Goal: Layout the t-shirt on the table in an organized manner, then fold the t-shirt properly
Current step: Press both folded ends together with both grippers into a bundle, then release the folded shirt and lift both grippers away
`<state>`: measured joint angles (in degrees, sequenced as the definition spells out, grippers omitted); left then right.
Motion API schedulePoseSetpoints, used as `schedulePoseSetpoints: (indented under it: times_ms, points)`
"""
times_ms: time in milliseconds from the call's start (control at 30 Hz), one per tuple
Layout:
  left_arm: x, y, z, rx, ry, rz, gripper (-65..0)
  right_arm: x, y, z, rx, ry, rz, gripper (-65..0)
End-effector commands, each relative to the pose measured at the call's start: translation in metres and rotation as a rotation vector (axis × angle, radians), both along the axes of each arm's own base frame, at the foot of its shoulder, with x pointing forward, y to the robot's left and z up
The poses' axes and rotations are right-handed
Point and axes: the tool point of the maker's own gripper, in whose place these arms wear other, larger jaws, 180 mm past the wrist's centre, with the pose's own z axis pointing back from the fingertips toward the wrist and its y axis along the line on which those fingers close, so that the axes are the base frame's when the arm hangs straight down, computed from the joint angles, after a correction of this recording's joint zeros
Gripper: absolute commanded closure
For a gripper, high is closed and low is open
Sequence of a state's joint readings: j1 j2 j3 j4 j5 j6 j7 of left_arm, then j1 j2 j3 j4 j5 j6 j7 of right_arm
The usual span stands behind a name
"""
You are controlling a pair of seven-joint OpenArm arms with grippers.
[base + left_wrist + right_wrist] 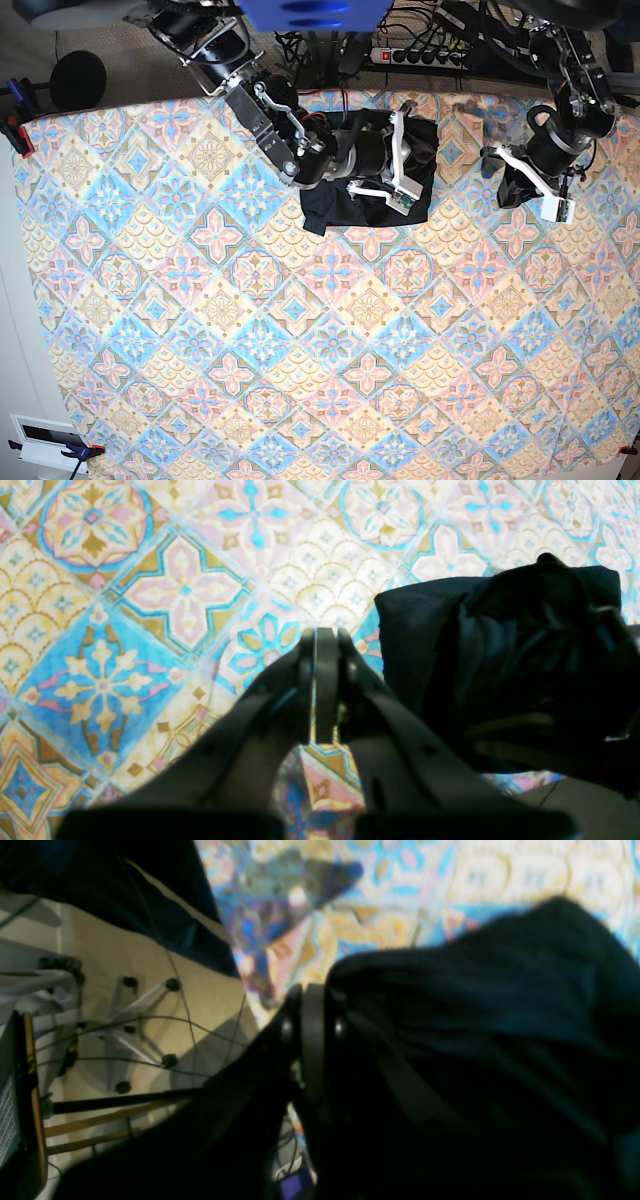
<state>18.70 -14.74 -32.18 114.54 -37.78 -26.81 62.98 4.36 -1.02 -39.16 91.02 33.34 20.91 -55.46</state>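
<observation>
Both grippers have their jaws drawn together. On the left gripper (326, 640) the two fingers press flat against each other with nothing between them, and it hangs over bare patterned cloth of the table (165, 590), apart from the garment. The right gripper (312, 995) is likewise closed; black fabric bunches right against one of its fingers, but whether any cloth is actually pinched between them cannot be told from its wrist view. The t-shirt (345, 205) lies as a compact, roughly folded dark bundle near the table's far edge, in the upper middle of the base view. The right gripper (400, 155) sits directly over it, and the left gripper (535, 185) is well off to one side.
</observation>
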Motion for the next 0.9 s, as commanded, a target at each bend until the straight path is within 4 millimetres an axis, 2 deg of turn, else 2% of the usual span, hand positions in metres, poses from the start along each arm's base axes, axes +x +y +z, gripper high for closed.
schedulePoseSetpoints:
  times_ms: [0, 133, 200, 300, 433, 467, 533, 600, 633, 767, 867]
  points:
    - [0.006, 0.001, 0.011, 0.006, -0.044, -0.007, -0.5, 0.005, 0.011, 0.019, 0.064, -0.029, 0.004, -3.3]
    - [0.005, 0.001, 0.010, 0.006, -0.043, -0.006, -0.8, -0.023, 0.027, 0.022, 0.070, -0.035, 0.100, -14.7]
    - [0.005, 0.001, 0.010, 0.001, -0.044, -0.006, -0.8, -0.032, 0.034, 0.034, 0.095, -0.066, 0.136, -20.0]
    - [0.005, 0.000, 0.010, 0.001, -0.042, -0.004, -0.8, -0.034, 0.039, 0.067, 0.164, -0.141, 0.153, -24.4]
    - [0.004, 0.001, 0.005, -0.007, -0.030, 0.002, -0.8, -0.029, 0.039, 0.121, 0.263, -0.276, 0.157, -25.3]
    - [0.004, 0.002, 0.005, -0.005, -0.028, 0.003, -0.8, -0.023, 0.036, 0.128, 0.273, -0.300, 0.142, -25.4]
    - [0.000, 0.002, 0.002, -0.006, -0.016, 0.003, -0.7, 0.006, 0.020, 0.132, 0.275, -0.310, 0.045, -25.2]
    - [-0.002, 0.001, 0.000, -0.012, -0.013, 0.002, -0.7, 0.027, 0.006, 0.135, 0.270, -0.320, -0.026, -22.7]
    - [-0.003, 0.001, 0.000, -0.010, -0.011, 0.002, -0.7, 0.035, 0.000, 0.135, 0.268, -0.324, -0.056, -19.5]
    - [-0.004, 0.001, -0.001, -0.008, -0.006, 0.001, -0.5, 0.072, -0.030, 0.136, 0.239, -0.351, -0.184, 0.0]
    - [-0.004, 0.001, -0.002, -0.007, -0.003, 0.001, -0.5, 0.088, -0.050, 0.129, 0.184, -0.374, -0.242, -0.4]
